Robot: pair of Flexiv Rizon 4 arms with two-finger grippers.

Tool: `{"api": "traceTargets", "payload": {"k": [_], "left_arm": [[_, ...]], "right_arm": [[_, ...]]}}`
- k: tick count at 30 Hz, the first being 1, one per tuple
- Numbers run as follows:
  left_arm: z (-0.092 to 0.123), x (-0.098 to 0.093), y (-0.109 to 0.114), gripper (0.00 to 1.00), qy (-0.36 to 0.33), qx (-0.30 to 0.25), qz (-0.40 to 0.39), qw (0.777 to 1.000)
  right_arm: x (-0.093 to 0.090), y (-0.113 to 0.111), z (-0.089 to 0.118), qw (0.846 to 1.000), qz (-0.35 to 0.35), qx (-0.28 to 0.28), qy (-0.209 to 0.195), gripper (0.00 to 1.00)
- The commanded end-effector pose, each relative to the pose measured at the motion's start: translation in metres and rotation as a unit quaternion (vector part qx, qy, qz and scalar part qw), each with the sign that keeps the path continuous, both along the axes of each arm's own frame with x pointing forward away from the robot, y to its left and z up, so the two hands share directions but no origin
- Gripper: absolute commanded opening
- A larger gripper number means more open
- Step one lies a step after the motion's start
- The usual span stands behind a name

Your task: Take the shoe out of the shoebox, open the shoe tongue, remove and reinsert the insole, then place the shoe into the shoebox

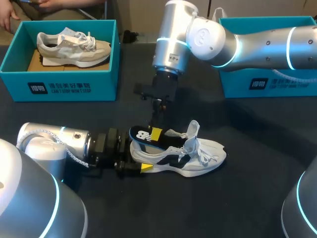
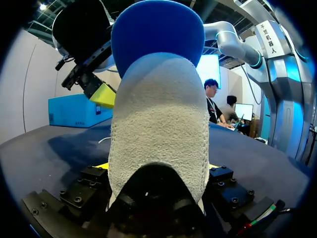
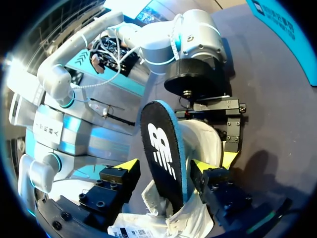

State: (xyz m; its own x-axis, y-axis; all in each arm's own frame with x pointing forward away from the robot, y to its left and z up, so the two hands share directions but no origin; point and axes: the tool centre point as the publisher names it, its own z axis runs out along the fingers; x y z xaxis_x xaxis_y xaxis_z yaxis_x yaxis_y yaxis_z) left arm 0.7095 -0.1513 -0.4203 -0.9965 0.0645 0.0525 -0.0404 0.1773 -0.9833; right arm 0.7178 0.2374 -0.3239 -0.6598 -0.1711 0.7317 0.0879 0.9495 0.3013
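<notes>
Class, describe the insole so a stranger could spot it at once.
On the dark table, find the white shoe lying outside the teal shoeboxes. The insole sticks up from its heel end: black, blue-edged, white logo, unlike the pale shoe.

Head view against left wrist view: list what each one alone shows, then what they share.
Head view only: the teal shoebox holding a grey sneaker, plus the white sneaker's laces and the insole's black printed top.
Left wrist view only: the insole's blue underside and the textured heel close up, held in the left hand.
Both: the white sneaker, the insole rising from it, and the right hand gripping the insole.
</notes>
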Motion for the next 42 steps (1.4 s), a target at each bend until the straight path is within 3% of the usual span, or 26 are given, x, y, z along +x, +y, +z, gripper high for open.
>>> {"api": "traceTargets", "payload": {"k": [1,6,7,8,9,30,32,35,36,39,42], "left_arm": [[0.000,0.000,-0.001,0.00,0.000,0.000,0.001,1.000],[0.000,0.000,-0.001,0.00,0.000,0.000,0.001,1.000],[0.000,0.000,-0.001,0.00,0.000,0.000,0.001,1.000],[0.000,0.000,-0.001,0.00,0.000,0.000,0.001,1.000],[0.000,0.000,-0.001,0.00,0.000,0.000,0.001,1.000],[0.000,0.000,-0.001,0.00,0.000,0.000,0.001,1.000],[0.000,0.000,-0.001,0.00,0.000,0.000,0.001,1.000],[0.000,0.000,-0.001,0.00,0.000,0.000,0.001,1.000],[0.000,0.000,-0.001,0.00,0.000,0.000,0.001,1.000],[0.000,0.000,-0.001,0.00,0.000,0.000,0.001,1.000],[0.000,0.000,-0.001,0.00,0.000,0.000,0.001,1.000]], "right_arm": [[-0.006,-0.004,0.004,1.000,-0.005,-0.001,-0.006,0.55],[-0.006,-0.006,0.000,1.000,-0.007,-0.001,-0.002,0.40],[-0.006,-0.007,-0.001,1.000,-0.008,0.001,-0.002,0.31],[-0.005,-0.007,-0.001,1.000,-0.005,0.006,-0.006,0.04],[-0.005,-0.007,-0.002,1.000,-0.001,0.011,-0.008,0.00],[-0.003,0.019,0.010,0.997,0.045,0.053,-0.030,0.00],[-0.003,0.019,0.009,0.997,0.044,0.055,-0.029,0.13],[-0.004,0.018,0.008,0.997,0.043,0.060,-0.029,0.48],[-0.004,0.016,0.008,0.997,0.041,0.062,-0.029,0.76],[-0.002,0.009,0.008,0.997,0.029,0.064,-0.029,0.93],[-0.002,0.004,0.008,0.997,0.022,0.069,-0.029,0.95]]}}
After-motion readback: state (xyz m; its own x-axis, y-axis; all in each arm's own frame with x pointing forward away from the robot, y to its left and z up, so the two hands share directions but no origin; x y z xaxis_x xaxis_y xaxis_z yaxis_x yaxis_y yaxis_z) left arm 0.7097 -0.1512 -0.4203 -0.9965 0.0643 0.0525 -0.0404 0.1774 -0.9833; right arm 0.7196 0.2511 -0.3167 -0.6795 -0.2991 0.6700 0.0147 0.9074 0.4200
